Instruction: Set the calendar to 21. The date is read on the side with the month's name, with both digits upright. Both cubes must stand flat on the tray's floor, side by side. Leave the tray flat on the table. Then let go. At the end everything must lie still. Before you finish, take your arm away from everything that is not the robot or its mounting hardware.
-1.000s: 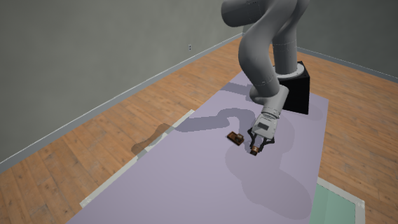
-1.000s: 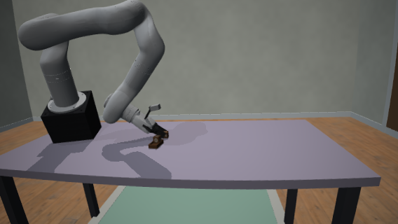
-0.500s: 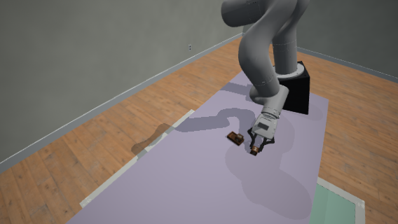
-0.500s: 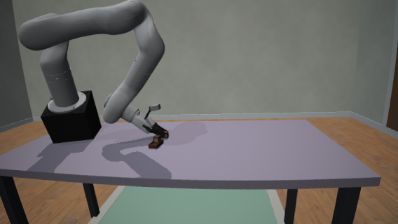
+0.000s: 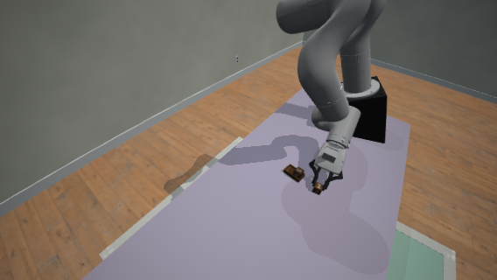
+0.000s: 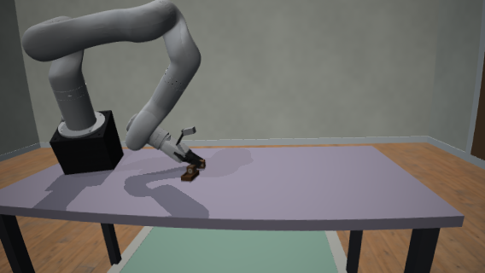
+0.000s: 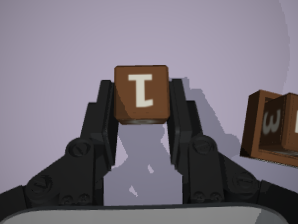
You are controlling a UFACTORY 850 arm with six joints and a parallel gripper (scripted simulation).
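The black-fingered gripper (image 5: 321, 180) (image 6: 197, 159) (image 7: 142, 97) pinches a small brown cube with a pale 1 (image 5: 318, 188) (image 6: 202, 164) (image 7: 141, 94), the digit upside down in the wrist view. Near it, well apart from the cube's sides, the brown rectangular tray (image 5: 290, 172) (image 6: 186, 177) (image 7: 251, 122) on the lilac tabletop (image 5: 210, 223) (image 6: 324, 188) (image 7: 55, 45) bears the other brown cube (image 5: 298, 171) (image 6: 191, 170) (image 7: 290, 120), which shows a pale, 3-like digit.

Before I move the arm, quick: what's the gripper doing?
Gripper: closed on the cube with the 1 facing the wrist view, fingers on either side.
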